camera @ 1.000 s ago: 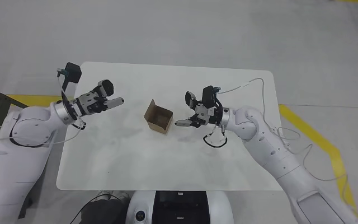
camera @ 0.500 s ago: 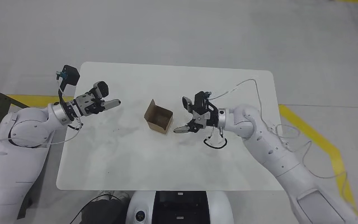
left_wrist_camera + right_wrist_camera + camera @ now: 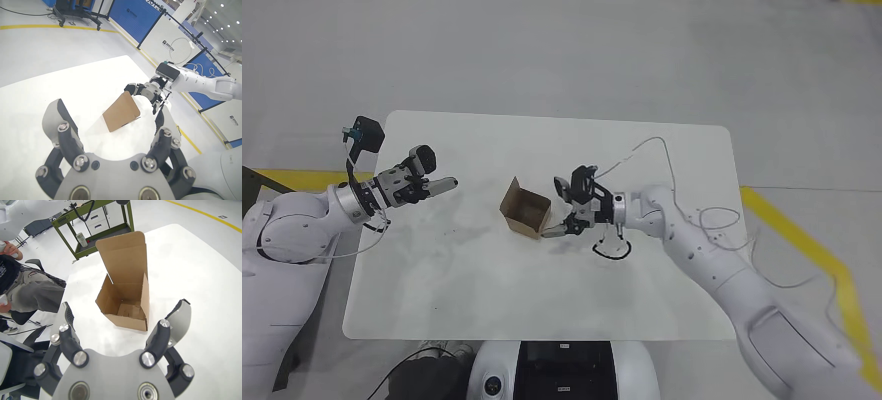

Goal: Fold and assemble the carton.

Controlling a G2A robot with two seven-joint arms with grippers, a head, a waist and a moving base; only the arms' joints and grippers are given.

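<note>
1. The brown cardboard carton [image 3: 526,208] stands near the middle of the white table [image 3: 472,290], between the two arms, with its top open
2. The right gripper [image 3: 560,208] sits just beside the carton, well above the table. Its fingers are spread wide and hold nothing, and the mouth of the pincer faces the carton's near wall
3. The carton's tall lid flap [image 3: 122,256] stands up on the side away from the right gripper, and the bottom flaps [image 3: 130,310] lie folded flat inside
4. In the left wrist view, one finger pad of the right gripper looks level with the top corner of the lid flap, but I cannot tell whether they touch
5. The left gripper [image 3: 437,170] hovers well apart from the carton on the opposite side. Its fingers are also spread wide and empty, and they point toward the carton's closed outer wall
6. A black cable [image 3: 612,250] forms a loop by the right wrist, above the table surface
</note>
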